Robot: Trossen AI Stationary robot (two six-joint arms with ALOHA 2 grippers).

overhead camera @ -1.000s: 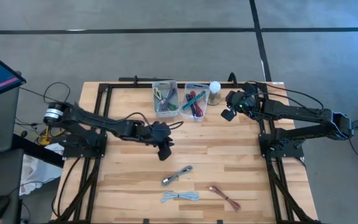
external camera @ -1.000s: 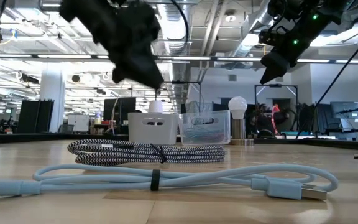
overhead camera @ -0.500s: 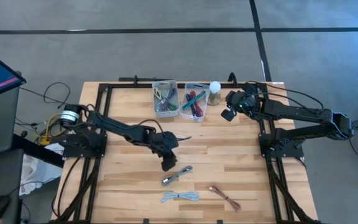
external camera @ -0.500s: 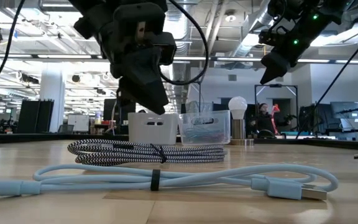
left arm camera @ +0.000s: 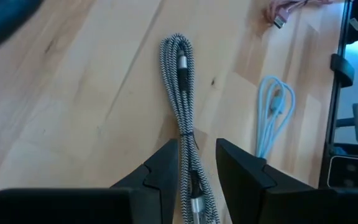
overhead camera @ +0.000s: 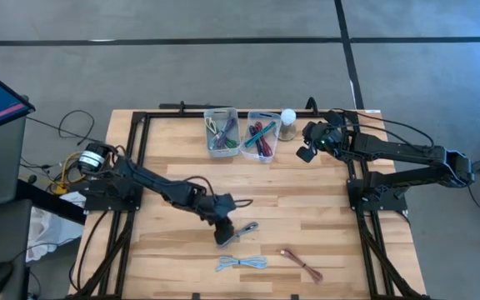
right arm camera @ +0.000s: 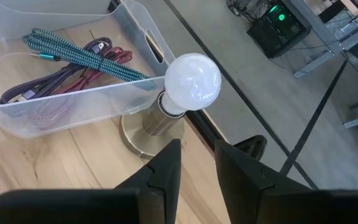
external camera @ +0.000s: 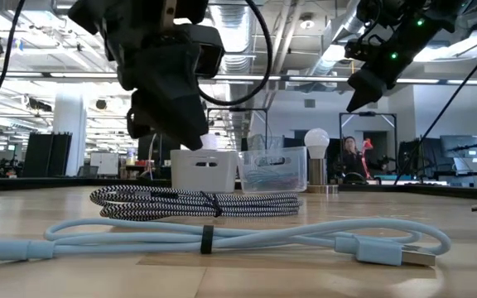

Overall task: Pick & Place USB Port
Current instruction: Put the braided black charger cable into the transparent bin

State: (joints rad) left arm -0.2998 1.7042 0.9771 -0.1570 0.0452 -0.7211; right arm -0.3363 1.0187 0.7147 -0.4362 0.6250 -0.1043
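Note:
A black-and-white braided USB cable (overhead camera: 238, 233) (external camera: 197, 201) lies bundled on the table, tied at its middle. My left gripper (overhead camera: 222, 236) (external camera: 180, 136) hovers over the bundle's left end, open and pointing down. In the left wrist view the cable (left arm camera: 182, 93) runs into the gap of the gripper (left arm camera: 197, 165), and in the low view the fingers stand clear above it. My right gripper (overhead camera: 305, 153) (right arm camera: 197, 158) waits open, raised near the far right edge beside a light bulb (right arm camera: 191, 81).
A light-blue cable (overhead camera: 242, 263) (external camera: 222, 236) and a pink cable (overhead camera: 301, 263) lie nearer the table's near edge. Two clear bins (overhead camera: 222, 132) (overhead camera: 261, 135) holding sorted cables stand at the far edge, with the bulb on its stand (overhead camera: 287, 123) to their right.
My left gripper has travelled from the table's middle toward the near edge, coming over the braided cable's left end and a little lower. The cables have not moved.

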